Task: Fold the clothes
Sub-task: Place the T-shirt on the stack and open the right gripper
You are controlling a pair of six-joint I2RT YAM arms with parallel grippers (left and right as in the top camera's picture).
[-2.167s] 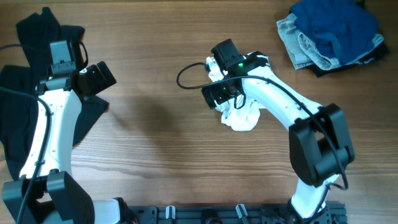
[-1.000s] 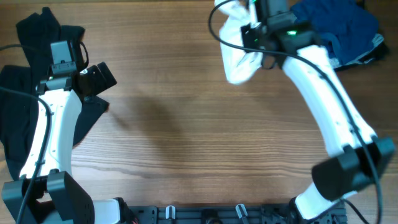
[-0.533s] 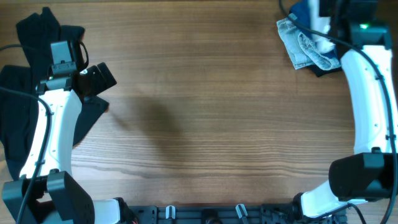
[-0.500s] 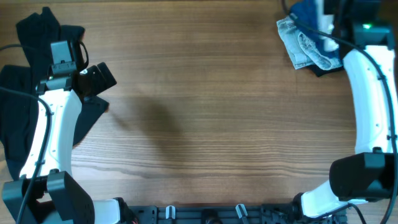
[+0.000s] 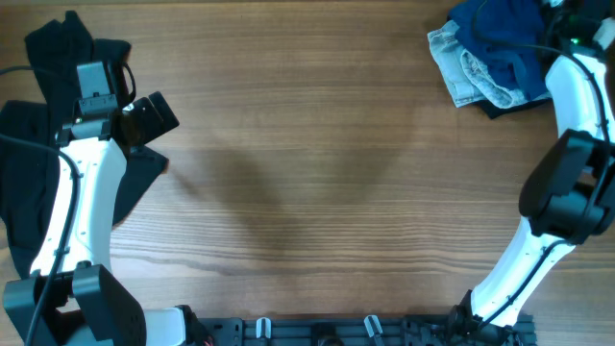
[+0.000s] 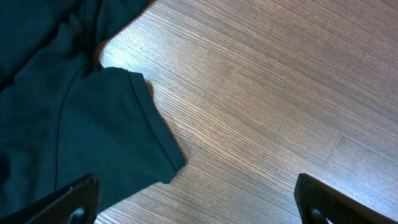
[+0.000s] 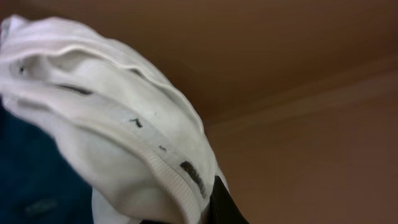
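A dark shirt (image 5: 27,144) lies spread at the table's left edge; in the left wrist view its sleeve (image 6: 81,124) reaches onto the wood. My left gripper (image 5: 154,117) hangs open over the sleeve's edge, with nothing between its fingers (image 6: 74,198). My right arm (image 5: 575,106) reaches to the far right corner, its gripper cut off by the frame edge. In the right wrist view that gripper (image 7: 217,208) is shut on a white garment (image 7: 112,106), which fills much of the picture's left half; only one black fingertip shows beneath the cloth.
A heap of clothes (image 5: 504,48), blue cloth on top of pale denim, lies at the back right corner, beside the right arm. Blue cloth (image 7: 28,180) shows under the white garment. Bare wooden tabletop (image 5: 307,173) spans the middle.
My right arm has swung the white garment from the table's middle up and right to the far right corner, out of the overhead view. The left arm has not moved.
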